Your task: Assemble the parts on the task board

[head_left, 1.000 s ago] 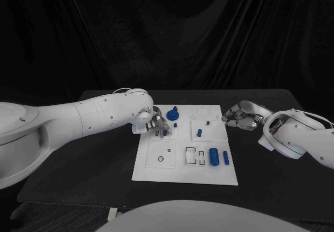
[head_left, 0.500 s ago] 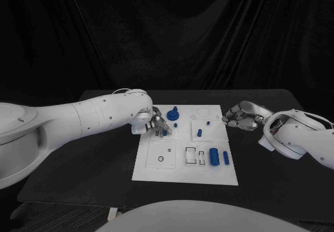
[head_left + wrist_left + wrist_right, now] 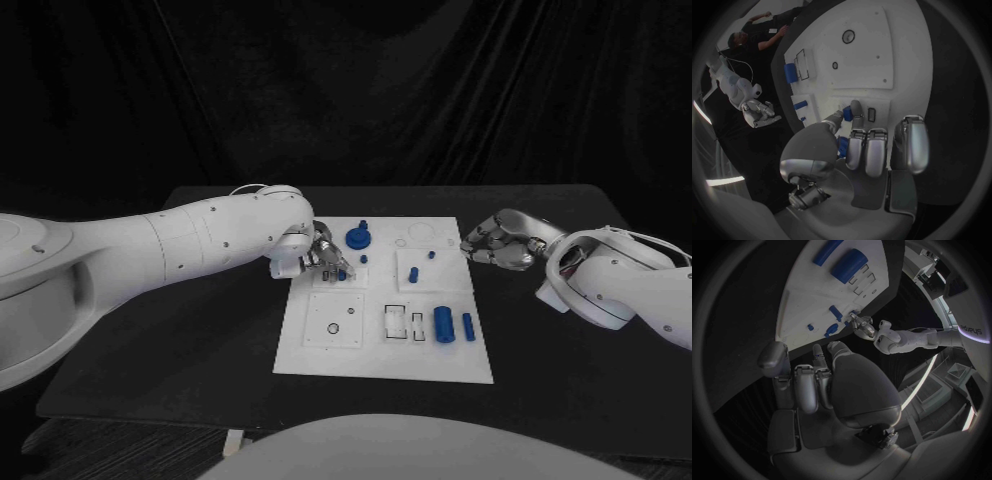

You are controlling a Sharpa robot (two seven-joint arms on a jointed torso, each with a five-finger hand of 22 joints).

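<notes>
Over the past second, the robot's silver many-fingered left hand point(image 3: 326, 258) has held still near the left edge of the white rectangular task board point(image 3: 361, 350), its fingertips point(image 3: 856, 107) still sitting a little way from the round blue knobbed part point(image 3: 359, 237) near the board's far end. A small blue part point(image 3: 847, 114) is pinched between its thumb and a finger, low over the board.

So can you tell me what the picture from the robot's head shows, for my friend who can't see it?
A white task board lies on a black table, with small blue parts on it. The left hand reaches over the board's far left corner, while the right hand waits curled beside its far right edge.
</notes>
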